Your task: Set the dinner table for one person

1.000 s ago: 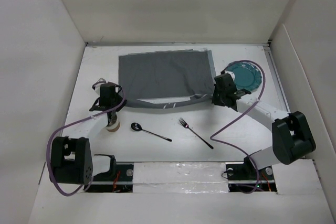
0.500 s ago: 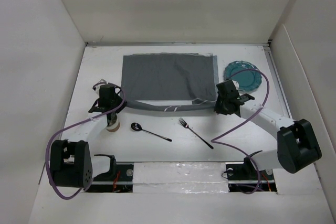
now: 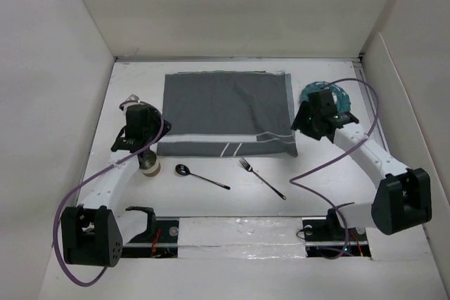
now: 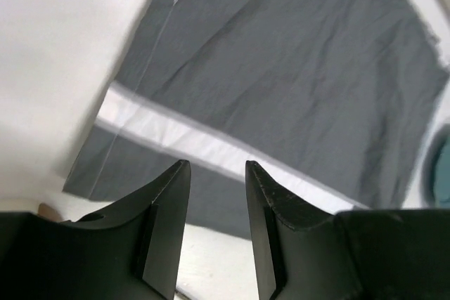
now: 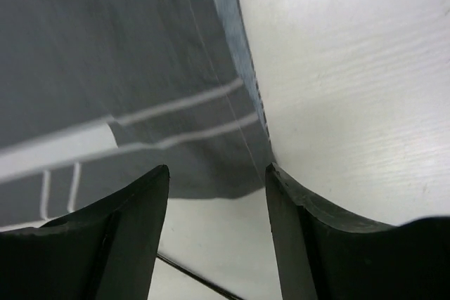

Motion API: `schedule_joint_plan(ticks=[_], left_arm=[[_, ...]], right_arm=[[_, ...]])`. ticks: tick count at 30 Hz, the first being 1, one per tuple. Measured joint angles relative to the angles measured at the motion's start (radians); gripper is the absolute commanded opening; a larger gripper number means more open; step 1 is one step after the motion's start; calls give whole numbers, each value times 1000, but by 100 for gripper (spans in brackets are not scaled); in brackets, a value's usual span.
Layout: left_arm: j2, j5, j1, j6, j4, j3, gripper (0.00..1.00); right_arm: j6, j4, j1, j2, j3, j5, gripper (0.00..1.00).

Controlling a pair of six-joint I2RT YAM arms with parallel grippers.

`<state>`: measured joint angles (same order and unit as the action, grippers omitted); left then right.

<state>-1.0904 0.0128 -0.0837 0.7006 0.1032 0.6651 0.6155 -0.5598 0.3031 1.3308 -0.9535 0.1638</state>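
Mat (image 3: 225, 114): no longer rumpled, now flat with a straight near edge.
Left gripper (image 4: 216, 171): jaws parted, let go of the near-left corner, lifted up.
Right gripper (image 5: 216, 172): jaws parted, off the near-right corner, swung over the plate (image 3: 339, 94).

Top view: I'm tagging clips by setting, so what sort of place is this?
Likely a robot lab test cell, not a dining room: plain white walls box in the dinner table, and a left arm and right arm are bolted at its near edge.

Plate (image 3: 309, 93): mostly under the right tool (image 5: 216, 173), just a teal rim peeking out!
Cup (image 3: 150, 168): top mostly in view beside the left arm (image 3: 116, 173).
Placemat (image 5: 105, 68): smeared and edge-cropped in the right wrist view.
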Motion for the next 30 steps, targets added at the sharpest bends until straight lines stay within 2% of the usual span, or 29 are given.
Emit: schedule_joint_plan(ticks=[1,2,3,4,8,9,10,13,14,18,21,23,30], left_arm=[[2,3,-1,-5,4,21,32],[4,4,-7,-10,8,46,31],[4,3,-13,-16,8,73,30],[4,5,-20,-24,8,103,29],[2,45,-45,-46,-13,209,21],[2,63,-45,-54,-26,211,18],[0,74,-47,-58,-34,241,18],[-19,113,-47,-77,-43,243,17],[-29,124,-47,-84,-42,243,17],[-74,181,-47,-108,-45,243,18],[-104,218,-47,-126,-53,243,18],[-130,241,-47,-138,-57,243,19],[-309,332,-53,-161,-44,250,21]], right_arm=[[-4,2,-35,0,-23,-17,60],[-7,10,-77,0,-41,-34,50],[-8,22,-126,1,-51,-52,34],[-6,38,-174,4,-56,-73,0],[46,93,-354,50,-50,-148,0],[78,122,-412,81,-37,-175,24],[90,134,-435,97,-29,-182,24],[129,157,-501,156,-10,-290,44],[133,159,-505,169,-6,-302,47],[132,169,-450,158,41,-344,49],[134,178,-384,149,100,-365,43],[136,174,-344,165,123,-379,43],[157,171,-226,267,104,-382,40]])
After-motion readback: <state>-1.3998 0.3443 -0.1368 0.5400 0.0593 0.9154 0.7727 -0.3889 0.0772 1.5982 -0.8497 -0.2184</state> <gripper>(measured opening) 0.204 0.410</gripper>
